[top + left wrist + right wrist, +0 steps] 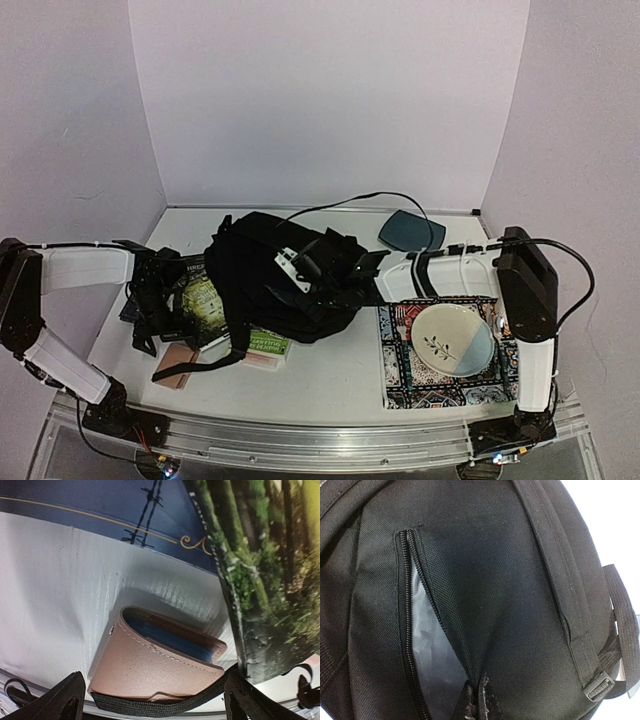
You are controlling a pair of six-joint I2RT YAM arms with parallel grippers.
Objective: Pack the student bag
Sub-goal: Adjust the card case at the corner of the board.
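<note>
Closest to the surface's near edge, a pink wallet [155, 665] lies with a black strap [150, 708] along its edge. The left gripper [156, 702] hovers over it, wrist tipped down, jaws spread wide and empty. Beyond, mid-surface, the student bag [275, 285] slumps over a forest-cover book [203, 300]. The right gripper [310, 265], its arm stretched in from the right edge, has its jaws closed, apparently pinching fabric beside the half-open zipper [409, 630]. Packing looks barely begun; the next move calls for lowering onto the wallet and closing.
</note>
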